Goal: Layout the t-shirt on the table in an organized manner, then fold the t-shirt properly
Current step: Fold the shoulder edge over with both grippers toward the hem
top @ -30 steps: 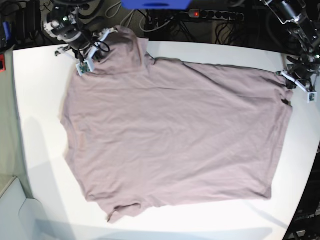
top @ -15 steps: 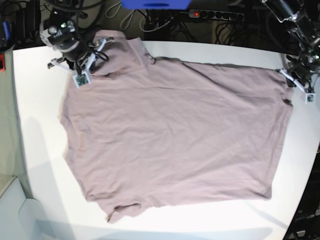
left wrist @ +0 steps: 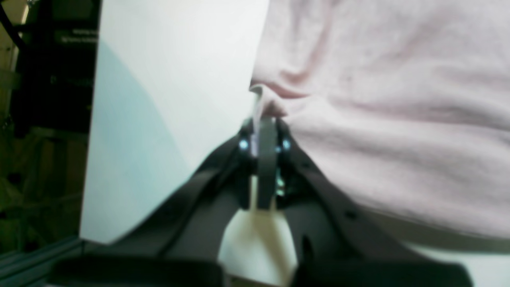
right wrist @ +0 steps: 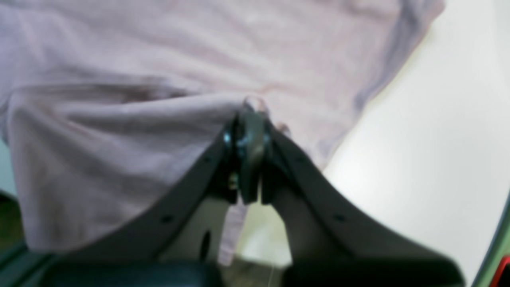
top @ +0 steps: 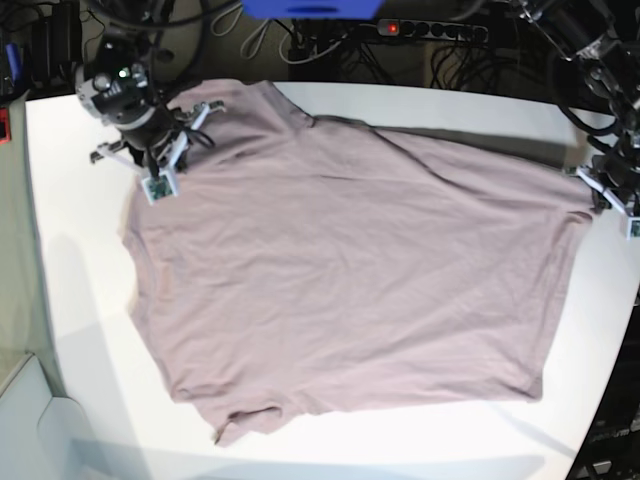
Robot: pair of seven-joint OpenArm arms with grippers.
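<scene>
1. The t-shirt (top: pixel 340 270) lies spread over the white surface (top: pixel 70 300). My left gripper (left wrist: pixel 263 119) has its fingers clamped on the cloth edge at the surface's side rim; if I pull further outward, that corner could drag off the edge.
2. My right gripper (right wrist: pixel 251 109) is pinched shut on a fold near the far corner. Uneven tension between the arms could skew the shirt.
3. The lower sleeve (top: pixel 240 420) looks bunched; folding now would lock in that crease.

no legible text, labels, brands, numbers or signs in any view
</scene>
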